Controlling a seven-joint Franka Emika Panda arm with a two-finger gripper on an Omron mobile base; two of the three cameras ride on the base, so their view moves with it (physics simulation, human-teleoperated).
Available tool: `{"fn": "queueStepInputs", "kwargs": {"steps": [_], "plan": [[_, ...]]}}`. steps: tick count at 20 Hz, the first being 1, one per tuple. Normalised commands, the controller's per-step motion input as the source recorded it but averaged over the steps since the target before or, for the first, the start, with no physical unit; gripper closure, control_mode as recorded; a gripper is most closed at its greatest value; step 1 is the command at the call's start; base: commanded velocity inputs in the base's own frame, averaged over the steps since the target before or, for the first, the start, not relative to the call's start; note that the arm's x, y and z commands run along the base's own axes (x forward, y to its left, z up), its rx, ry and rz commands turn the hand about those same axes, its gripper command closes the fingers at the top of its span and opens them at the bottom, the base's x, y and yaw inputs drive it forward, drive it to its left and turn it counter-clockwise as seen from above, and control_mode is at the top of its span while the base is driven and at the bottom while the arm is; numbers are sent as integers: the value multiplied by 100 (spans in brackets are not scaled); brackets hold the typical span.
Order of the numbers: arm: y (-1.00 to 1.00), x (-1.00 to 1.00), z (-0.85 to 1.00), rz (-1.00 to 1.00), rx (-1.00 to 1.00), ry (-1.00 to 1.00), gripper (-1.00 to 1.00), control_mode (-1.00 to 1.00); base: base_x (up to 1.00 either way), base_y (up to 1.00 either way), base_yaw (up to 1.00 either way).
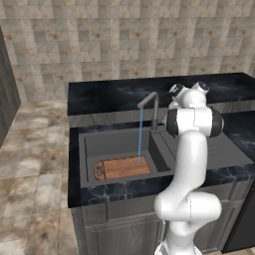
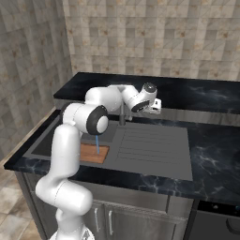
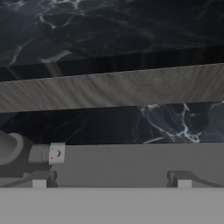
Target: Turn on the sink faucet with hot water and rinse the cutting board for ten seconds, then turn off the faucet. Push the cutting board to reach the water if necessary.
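Water (image 1: 140, 135) ran from the faucet (image 1: 151, 107) onto the board (image 1: 123, 167), which lay flat in the sink (image 1: 117, 142) beneath the spout, so no push looked needed. The fingers (image 3: 111, 184) stood wide apart, empty, by the lever (image 3: 52, 153), probably waiting to shut it off.

Beige mottled tile wall (image 1: 124, 40) | matching tiled floor (image 1: 35, 164) | black marbled counter (image 2: 211, 154) | grey cabinet doors (image 2: 136, 220)
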Motion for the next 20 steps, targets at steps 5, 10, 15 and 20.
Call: {"fn": "queueStepInputs", "kwargs": {"steps": [5, 10, 15, 20], "plan": [[0, 0, 0, 0, 0, 0, -100, -100, 0, 0, 0], [0, 0, 0, 0, 0, 0, -100, -100, 0, 0, 0], [0, 0, 0, 0, 0, 0, -100, -100, 0, 0, 0], [0, 0, 0, 0, 0, 0, -100, -100, 0, 0, 0]]}}
